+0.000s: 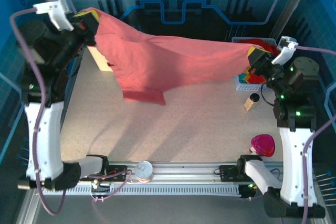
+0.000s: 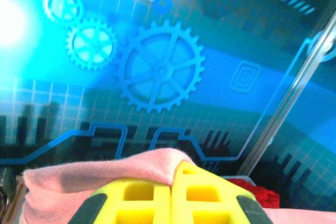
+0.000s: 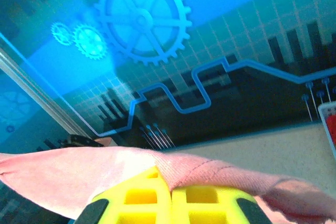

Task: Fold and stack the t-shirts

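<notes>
Status: early stage, no fold made and no stack begun.

- I am watching the left gripper (image 1: 88, 23) clamping shut on one edge of the salmon-pink t-shirt (image 1: 168, 61). On the left wrist camera its yellow pads (image 2: 136, 195) are pressing together with pink cloth bunching over the tips.
- The right gripper (image 1: 256, 56) is likewise pinching shut on the opposite edge of the shirt, and pink fabric is draping over its pads (image 3: 202, 196).
- The shirt is hanging stretched between the two grippers, sagging below them. Its lower corner is trailing down towards the table (image 1: 199, 124). I cannot tell whether it is touching.
- Just below and beyond the right gripper, the red t-shirt (image 2: 257, 191) and a yellow one (image 1: 245, 72) are sitting bundled in the white basket (image 1: 241, 84), unfolded.

Judgement: the pink shirt is being spread for laying flat. Laying, folding and stacking are all outstanding, as are the other shirts.
</notes>
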